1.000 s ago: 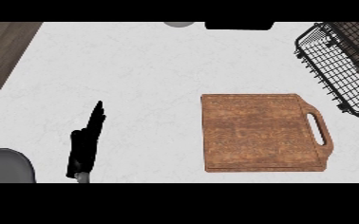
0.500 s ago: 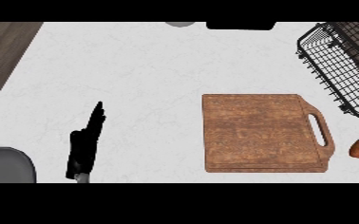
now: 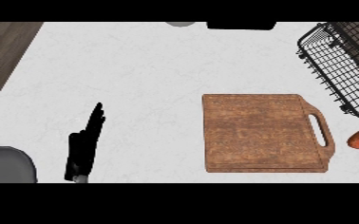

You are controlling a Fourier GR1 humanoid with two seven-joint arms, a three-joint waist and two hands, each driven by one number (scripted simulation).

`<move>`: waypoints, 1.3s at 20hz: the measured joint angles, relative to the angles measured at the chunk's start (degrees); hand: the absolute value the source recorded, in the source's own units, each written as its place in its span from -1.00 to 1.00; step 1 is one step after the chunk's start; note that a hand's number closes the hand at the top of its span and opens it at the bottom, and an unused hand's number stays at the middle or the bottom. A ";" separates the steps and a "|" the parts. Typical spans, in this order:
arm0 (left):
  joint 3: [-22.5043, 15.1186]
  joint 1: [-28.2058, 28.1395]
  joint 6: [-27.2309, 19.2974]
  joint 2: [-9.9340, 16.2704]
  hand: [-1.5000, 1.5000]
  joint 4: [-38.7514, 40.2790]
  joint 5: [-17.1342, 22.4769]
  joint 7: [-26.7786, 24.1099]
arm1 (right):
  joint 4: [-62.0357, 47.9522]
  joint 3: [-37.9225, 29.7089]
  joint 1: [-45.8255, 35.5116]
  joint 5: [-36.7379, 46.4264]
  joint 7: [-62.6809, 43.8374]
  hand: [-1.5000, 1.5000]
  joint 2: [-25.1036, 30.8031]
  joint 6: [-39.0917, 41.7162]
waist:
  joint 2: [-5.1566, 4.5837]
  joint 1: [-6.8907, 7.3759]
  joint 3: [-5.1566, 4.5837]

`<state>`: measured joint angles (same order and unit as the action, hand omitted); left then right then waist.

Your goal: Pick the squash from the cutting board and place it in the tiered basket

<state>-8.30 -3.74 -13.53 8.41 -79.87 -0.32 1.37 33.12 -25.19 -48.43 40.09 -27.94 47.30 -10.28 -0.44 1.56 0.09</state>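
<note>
Oddly, the task's thing shows only as a small orange-red sliver [image 3: 354, 140] at the head view's right edge, just beside the handle end of the board and level with its lower half. Probably the squash, though too little shows to be sure. It is off the rectangular brown wooden cutting board [image 3: 259, 132], whose top lies bare, its slotted handle pointing right.

The right hand does not show; whether it holds that sliver I cannot tell.

Step in hand, by my reading: the carry toward the black wire tiered basket [image 3: 328, 56], which stands at the upper right, near the board's far corner. To do it well, bring the squash up and over the basket's near rim rather than through the wire, then lower it well inside a tier before letting go, so it cannot roll back over the edge.

Basket: only its left part is in view, and no contents show in that part.

The left hand [image 3: 84, 144] rests on the white counter [image 3: 140, 76] at lower left, well apart from the board, fingers straight and pointing up the view, grasping nothing.
</note>
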 measured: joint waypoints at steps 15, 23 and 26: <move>0.95 0.13 0.69 -0.36 0.00 0.94 0.03 -1.30 | -6.24 -17.06 -2.71 -17.42 16.31 -1.00 -2.03 -10.57 | -0.02 -0.29 0.07; 2.24 -0.78 0.75 0.50 0.00 -0.17 0.45 -0.05 | -2.85 -21.59 2.05 -18.97 15.70 -1.00 3.79 -21.30 | 0.57 -1.95 -0.09; 2.29 -1.93 -0.08 -0.06 0.00 -0.17 0.13 -0.40 | 0.39 -24.44 7.49 -21.20 14.14 -1.00 5.80 -20.79 | 0.92 -3.03 -0.14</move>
<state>-6.01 -5.67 -13.60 8.35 -80.04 -0.19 0.97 33.51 -49.63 -40.94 18.89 -13.80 53.10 -31.08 0.49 -1.47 -0.05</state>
